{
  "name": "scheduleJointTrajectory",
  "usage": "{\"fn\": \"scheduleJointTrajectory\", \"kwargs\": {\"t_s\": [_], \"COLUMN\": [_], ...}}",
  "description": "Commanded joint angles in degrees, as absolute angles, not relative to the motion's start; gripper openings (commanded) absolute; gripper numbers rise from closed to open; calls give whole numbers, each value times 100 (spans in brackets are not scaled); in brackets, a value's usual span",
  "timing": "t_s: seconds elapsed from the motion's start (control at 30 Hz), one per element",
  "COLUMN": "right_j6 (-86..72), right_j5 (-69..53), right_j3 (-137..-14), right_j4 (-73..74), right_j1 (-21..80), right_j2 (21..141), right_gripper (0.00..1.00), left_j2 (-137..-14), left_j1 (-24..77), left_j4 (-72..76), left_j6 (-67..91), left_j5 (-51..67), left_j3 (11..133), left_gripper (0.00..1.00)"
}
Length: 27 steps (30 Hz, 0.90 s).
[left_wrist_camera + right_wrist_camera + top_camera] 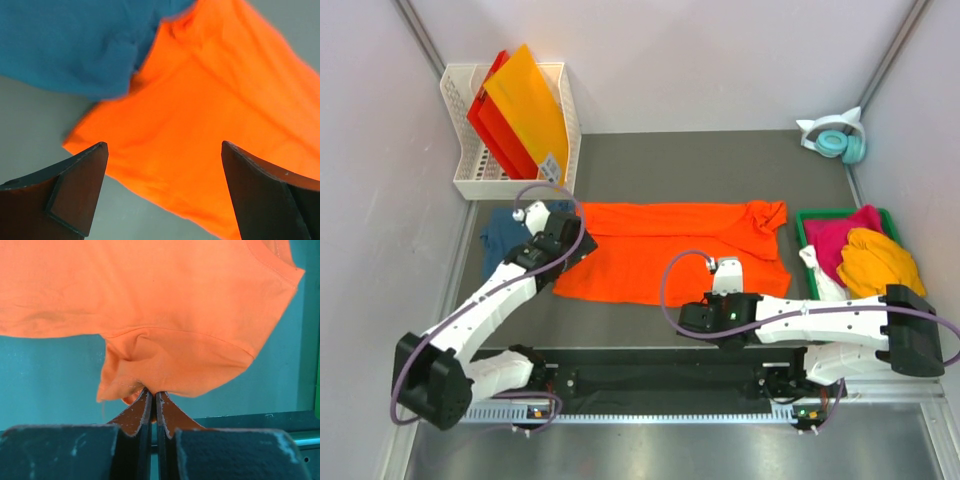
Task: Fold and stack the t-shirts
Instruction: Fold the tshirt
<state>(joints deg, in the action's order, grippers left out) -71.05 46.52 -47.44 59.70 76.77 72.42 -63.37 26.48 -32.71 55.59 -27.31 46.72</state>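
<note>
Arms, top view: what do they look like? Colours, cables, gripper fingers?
The left arm and right arm match: white link shells, black joint housings, a purplish-grey cable looped along each. The left gripper has dark wedge-shaped fingers; the right gripper likewise, with pale scuffs.

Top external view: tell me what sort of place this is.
Probably a robot lab cell for cloth folding: plain white walls box in a grey table, two arms are bolted at its near edge, and an orange t-shirt lies spread beside a green bin of shirts.
</note>
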Motion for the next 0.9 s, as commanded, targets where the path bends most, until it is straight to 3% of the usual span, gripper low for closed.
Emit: {"fn": "scheduleJointTrajectory", "kwargs": {"t_s": [0.0,0.07,0.1,0.17,0.2,0.33,0.47,0.67,0.87], "right_j6": [-7277,-7321,-7339,-7391,-7392,-7392,-7365,-7348,-7392], "right_j5": [4852,4852,4852,4843,4843,4852,4843,4825,4799], "right_j3": [-5036,-5019,-5019,-5001,-4984,-4922,-4834,-4755,-4571], "right_j4": [6108,6135,6143,6187,6196,6214,6144,6073,6056], "right_j1": [7611,7611,7611,7611,7611,7603,7603,7594,7567], "right_j2": [7268,7251,7251,7225,7216,7146,7110,7058,6900], "right_gripper": [0,0,0,0,0,0,0,0,0], "left_j2": [-6566,-6146,-5578,-5074,-4854,-5395,-6239,-6889,-7137], "left_j1": [2645,2654,2646,2611,2610,2601,2601,2400,1758], "left_j4": [-3278,-2929,-2309,-1926,-1968,-3210,-4261,-4648,-4799], "left_j6": [5579,5896,5976,6265,6406,6398,6557,6855,6698], "left_j5": [-1363,-1301,-1405,-1511,-1668,-2221,-2865,-3146,-3059], "left_j3": [4484,4063,3530,3060,2902,3435,4095,4184,4123], "left_gripper": [99,99,94,61,36,46,46,54,56]}}
